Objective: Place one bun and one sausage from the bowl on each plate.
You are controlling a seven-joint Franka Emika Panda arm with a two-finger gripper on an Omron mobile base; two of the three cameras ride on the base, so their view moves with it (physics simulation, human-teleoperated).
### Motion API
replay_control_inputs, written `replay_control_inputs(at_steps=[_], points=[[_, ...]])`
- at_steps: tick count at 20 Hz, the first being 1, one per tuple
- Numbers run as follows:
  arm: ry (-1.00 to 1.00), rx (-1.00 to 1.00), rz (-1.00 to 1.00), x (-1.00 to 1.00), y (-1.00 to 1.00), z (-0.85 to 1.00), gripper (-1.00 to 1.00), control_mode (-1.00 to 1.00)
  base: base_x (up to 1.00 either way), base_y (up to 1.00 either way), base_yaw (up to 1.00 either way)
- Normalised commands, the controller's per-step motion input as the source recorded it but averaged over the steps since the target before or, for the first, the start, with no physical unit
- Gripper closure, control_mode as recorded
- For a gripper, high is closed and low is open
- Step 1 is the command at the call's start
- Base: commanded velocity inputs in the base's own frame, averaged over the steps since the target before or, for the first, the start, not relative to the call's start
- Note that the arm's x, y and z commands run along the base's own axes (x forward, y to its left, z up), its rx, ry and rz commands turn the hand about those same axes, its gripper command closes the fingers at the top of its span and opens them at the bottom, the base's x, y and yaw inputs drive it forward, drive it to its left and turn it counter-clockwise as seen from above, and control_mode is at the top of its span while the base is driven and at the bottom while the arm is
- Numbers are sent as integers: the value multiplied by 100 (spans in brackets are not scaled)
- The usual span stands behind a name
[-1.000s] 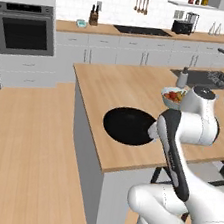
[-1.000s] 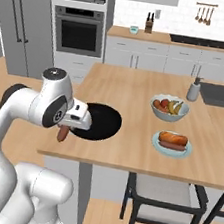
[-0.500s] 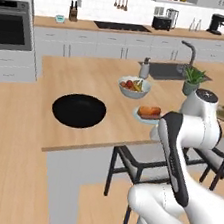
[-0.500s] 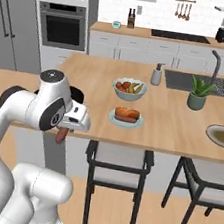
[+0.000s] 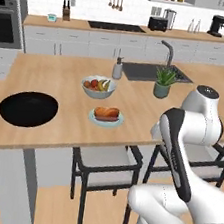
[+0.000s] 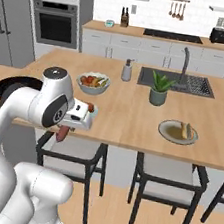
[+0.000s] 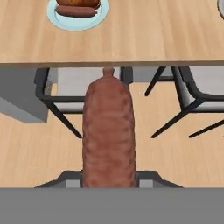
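My gripper (image 7: 108, 177) is shut on a reddish-brown sausage (image 7: 108, 131), which hangs off the island's near edge, above the stools. In the right base view the gripper (image 6: 65, 127) holds the sausage (image 6: 62, 134) just below the counter edge. The light blue plate (image 5: 106, 120) carries a bun and a sausage, and its rim also appears at the top of the hand view (image 7: 61, 22). To the right, the olive-brown plate (image 6: 168, 132) holds one bun (image 6: 185, 130). The wide black bowl (image 5: 28, 108) sits at the island's left end.
A pale bowl of fruit (image 5: 98, 86), a soap dispenser (image 5: 118, 68), a potted plant (image 6: 159, 88) and a sink (image 6: 178, 82) stand on the island behind the plates. Black stools (image 6: 170, 179) stand under the near edge of the counter.
The base has driven right along the island, so both base views shifted: the black bowl slid to the left and the olive-brown plate came into view. The gripper stayed shut on the sausage.
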Motion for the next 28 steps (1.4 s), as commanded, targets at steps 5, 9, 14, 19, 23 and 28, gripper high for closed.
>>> replay_control_inputs(at_steps=[5, 9, 14, 19, 23, 28], points=[[0, 0, 0, 0, 0, 0, 100, 100, 17, -100, 14], [0, 0, 0, 0, 0, 0, 100, 100, 38, -100, 8], [0, 0, 0, 0, 0, 0, 100, 100, 59, -92, 1], [0, 0, 0, 19, 10, 0, 100, -100, 76, 0, 0], [5, -6, 0, 91, 73, -1, 100, -100, 0, 0, 0], [16, -5, 0, 100, 51, -36, 100, -100, 0, 0, 0]])
